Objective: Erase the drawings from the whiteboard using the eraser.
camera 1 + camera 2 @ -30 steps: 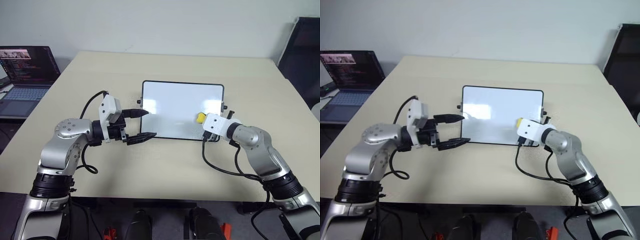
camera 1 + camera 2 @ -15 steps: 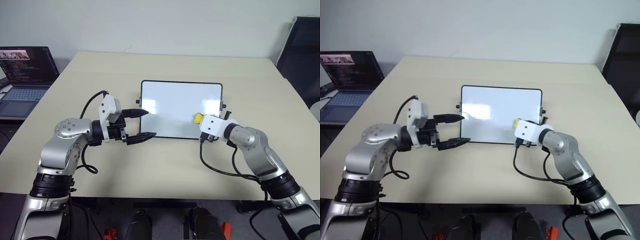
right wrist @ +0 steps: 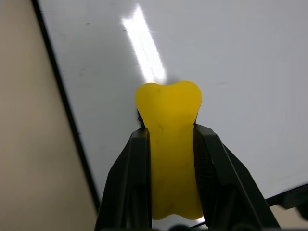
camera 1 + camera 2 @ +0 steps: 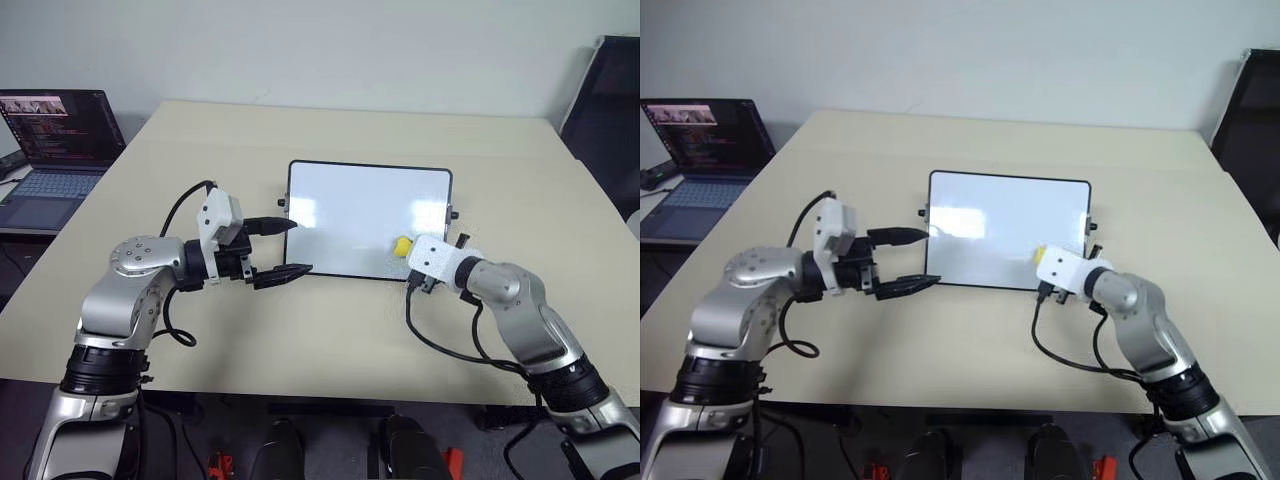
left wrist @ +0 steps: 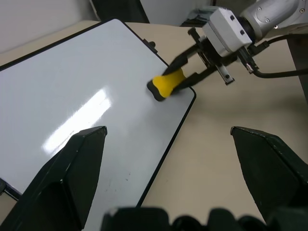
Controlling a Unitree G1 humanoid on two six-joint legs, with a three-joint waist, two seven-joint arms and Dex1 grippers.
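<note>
- Here, the right gripper (image 5: 185, 72) is clamped on the eraser (image 4: 402, 244), pressed on the whiteboard (image 4: 350, 215) near its right near corner.
- The left gripper (image 4: 288, 247) hangs spread apart at the board's left edge.

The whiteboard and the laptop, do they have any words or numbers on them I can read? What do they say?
Whiteboard: no words or numbers to read; its surface looks wiped, with only tiny faint specks.
Laptop: rows of small coloured text on its dark screen, too small to read.
Eraser, held in the right gripper: plain yellow, no label to be seen.
Left gripper: no writing to be seen.
</note>
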